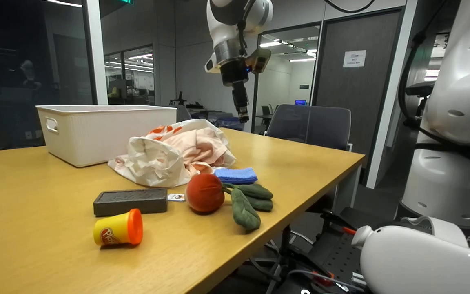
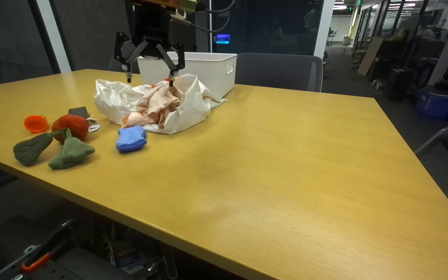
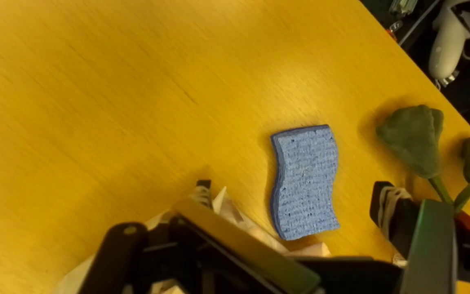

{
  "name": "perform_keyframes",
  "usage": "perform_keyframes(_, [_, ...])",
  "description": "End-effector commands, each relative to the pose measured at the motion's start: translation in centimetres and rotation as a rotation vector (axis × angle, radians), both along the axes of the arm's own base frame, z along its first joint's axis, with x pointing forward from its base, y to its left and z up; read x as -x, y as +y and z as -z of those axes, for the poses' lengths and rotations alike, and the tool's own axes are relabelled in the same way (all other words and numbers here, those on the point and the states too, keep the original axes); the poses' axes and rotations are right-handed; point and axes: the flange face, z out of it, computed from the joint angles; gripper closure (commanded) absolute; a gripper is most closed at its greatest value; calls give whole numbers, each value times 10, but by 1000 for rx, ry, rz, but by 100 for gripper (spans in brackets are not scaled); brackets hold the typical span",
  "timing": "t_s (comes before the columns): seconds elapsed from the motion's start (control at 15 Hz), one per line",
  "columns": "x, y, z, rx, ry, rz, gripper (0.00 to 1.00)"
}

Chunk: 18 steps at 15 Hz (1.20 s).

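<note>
While the fingers (image 3: 392, 212) hang above it, surface (image 2: 266, 163): yellow-toned wood, finely grained, with a soft sheen; everything listed below except the fingers rests on it, so I judge the work barely begun, no grasp or lift made
White tub (image 1: 100, 134): rigid, plastic-looking, slim vertical ribs, rounded corners, oblong handle hole
Bag (image 1: 153, 163): white, thin, heavily crumpled, red-orange print near the top; paper or plastic, I cannot tell; soft pink cloth (image 1: 202, 145) bunches in folds at its mouth
Stuffed toy (image 1: 205, 192): round red ball with padded green fabric leaves, matte
Fingers: spread apart, gripping nothing, white bands wound about the dark tips
Dark block (image 1: 130, 203): oblong, straight-edged, dull
Sponge (image 3: 306, 183): blue slab with wavy sides and a pitted, woven-looking face; lies flat just beside the bag, seen between the fingertips in the wrist view but below and apart from them; picking it up is not yet done
Yellow can (image 1: 114, 229): smooth cylinder on its side, orange lid
Card (image 1: 176, 197): flat, thin, by the block's end, print unreadable
</note>
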Motion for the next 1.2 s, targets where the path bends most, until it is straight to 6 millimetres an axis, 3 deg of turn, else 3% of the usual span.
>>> perform_keyframes(0.0, [21, 20, 15, -104, -90, 37, 0])
perform_keyframes(0.33, [73, 68, 38, -205, -156, 16, 0])
perform_keyframes(0.53, [100, 95, 42, -221, -184, -40, 0])
perform_keyframes(0.93, [137, 154, 68, -266, -202, -185, 0])
perform_keyframes(1.13, [130, 143, 90, -278, -228, -252, 0])
